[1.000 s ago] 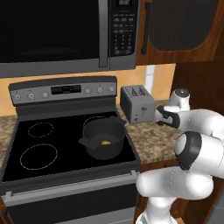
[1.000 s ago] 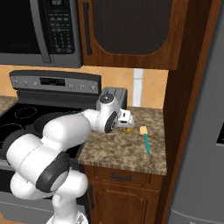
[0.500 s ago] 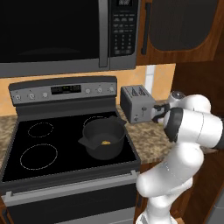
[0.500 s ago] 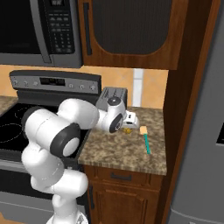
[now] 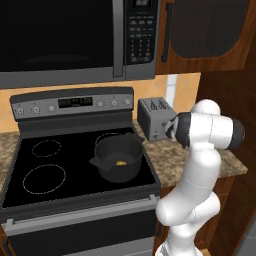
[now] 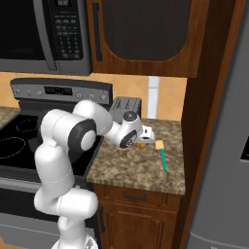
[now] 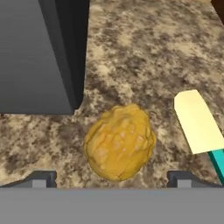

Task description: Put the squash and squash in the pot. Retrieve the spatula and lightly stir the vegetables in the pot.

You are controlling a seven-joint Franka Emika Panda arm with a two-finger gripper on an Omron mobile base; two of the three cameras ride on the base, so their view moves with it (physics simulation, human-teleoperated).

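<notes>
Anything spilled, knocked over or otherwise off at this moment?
Nothing stands out. One squash sits on the counter between the toaster and the spatula, under the open gripper. The pot stands upright on the stove, something yellow inside.

The white robot arm has straightened up over the last second: in the left base view its elbow, earlier low and bulging beside the grey toaster point(image 5: 156, 118), now stands upright, with the forearm reaching level toward that toaster. In the right base view the wrist has swung right past the toaster and lowered toward the speckled brown stone table point(image 6: 141, 168), bringing the gripper point(image 6: 145, 137) down over the lumpy yellow-orange squash point(image 7: 119, 141) beside the toaster
</notes>
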